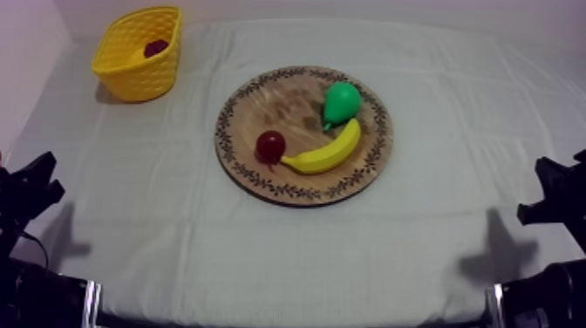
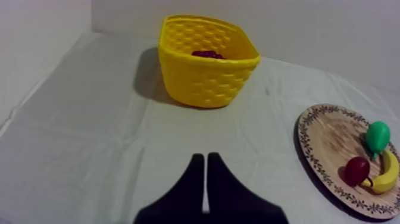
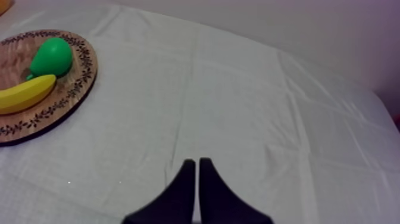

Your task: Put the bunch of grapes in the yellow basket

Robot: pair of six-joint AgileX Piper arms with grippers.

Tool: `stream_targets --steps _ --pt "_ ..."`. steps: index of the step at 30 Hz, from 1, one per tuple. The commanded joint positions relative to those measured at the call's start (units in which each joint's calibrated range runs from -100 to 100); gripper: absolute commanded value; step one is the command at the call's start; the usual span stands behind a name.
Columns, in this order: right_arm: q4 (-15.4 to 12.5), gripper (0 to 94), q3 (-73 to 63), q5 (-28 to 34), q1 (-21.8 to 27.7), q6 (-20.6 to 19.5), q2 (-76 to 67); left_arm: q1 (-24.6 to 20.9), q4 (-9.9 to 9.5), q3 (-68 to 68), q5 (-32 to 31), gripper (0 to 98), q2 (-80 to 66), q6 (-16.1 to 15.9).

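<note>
The bunch of grapes (image 1: 156, 47) lies dark red inside the yellow basket (image 1: 139, 77) at the far left of the table; in the left wrist view the grapes (image 2: 207, 54) just peek over the basket's (image 2: 205, 74) rim. My left gripper (image 1: 37, 179) hangs well above the table at the left edge, and its fingers (image 2: 205, 158) lie together as a narrow wedge over bare cloth, well short of the basket. My right gripper (image 1: 551, 187) hangs well above the table at the right edge, shut (image 3: 197, 161) on nothing.
The round wooden board (image 1: 279, 98) sits mid-table with a green pear (image 1: 341, 102), a banana (image 1: 327, 155) and a small red fruit (image 1: 270, 146) on it. From the right wrist, board (image 3: 74, 83), pear (image 3: 52, 57) and banana (image 3: 24, 93) lie beyond open cloth.
</note>
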Motion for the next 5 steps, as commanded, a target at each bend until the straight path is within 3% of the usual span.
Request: stream_targets --steps 1,5 --pt "0.0 0.5 0.0 0.0 0.0 0.0 0.0 0.0 -0.03 0.0 0.0 0.1 0.0 0.0" --pt "0.0 0.5 0.0 0.0 0.0 0.0 0.0 0.0 -0.03 0.0 0.0 0.1 0.0 0.0"
